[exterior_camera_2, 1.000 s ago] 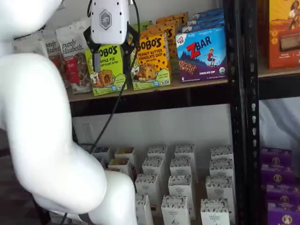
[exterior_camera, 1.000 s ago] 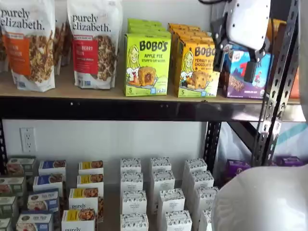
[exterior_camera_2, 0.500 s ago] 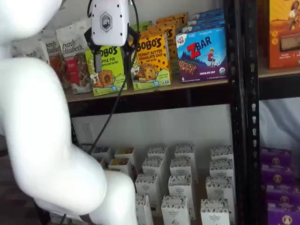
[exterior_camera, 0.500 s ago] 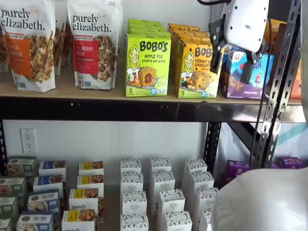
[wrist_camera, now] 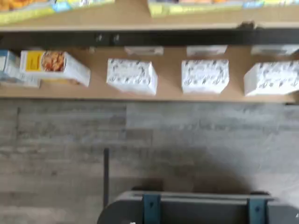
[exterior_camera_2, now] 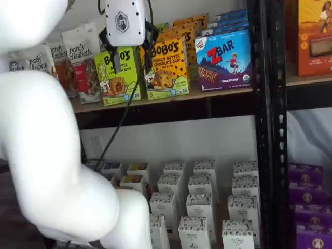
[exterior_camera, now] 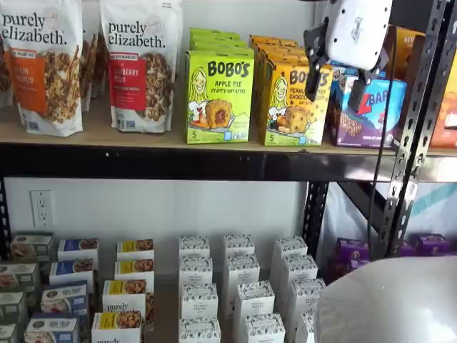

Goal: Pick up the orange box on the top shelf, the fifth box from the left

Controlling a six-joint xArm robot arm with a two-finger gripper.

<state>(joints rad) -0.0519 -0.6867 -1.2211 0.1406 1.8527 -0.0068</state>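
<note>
The orange box (exterior_camera: 288, 103) stands upright at the front of its row on the top shelf (exterior_camera: 107, 136), between a lime-green Apple Pie box (exterior_camera: 218, 96) and a blue-purple ZBar box (exterior_camera: 364, 107). It shows in both shelf views (exterior_camera_2: 167, 67). My gripper (exterior_camera: 333, 87) hangs in front of the shelf at box height, its white body above and two black fingers (exterior_camera: 312, 80) pointing down. A plain gap shows between the fingers, and they hold nothing. In a shelf view the gripper (exterior_camera_2: 132, 61) sits just left of the orange box's front. The wrist view shows only the task box's bottom edge, at the top right.
Purely Elizabeth bags (exterior_camera: 139, 64) stand at the shelf's left. A perforated black upright (exterior_camera: 410, 136) rises at the right. Small white boxes (exterior_camera: 239, 286) fill the lower level, also in the wrist view (wrist_camera: 132, 75). Purple boxes (exterior_camera_2: 308, 197) sit low at the right. My white arm (exterior_camera_2: 46, 155) fills the foreground.
The gripper has shifted sideways toward the orange box's front. Its fingers stay apart. The boxes have not moved.
</note>
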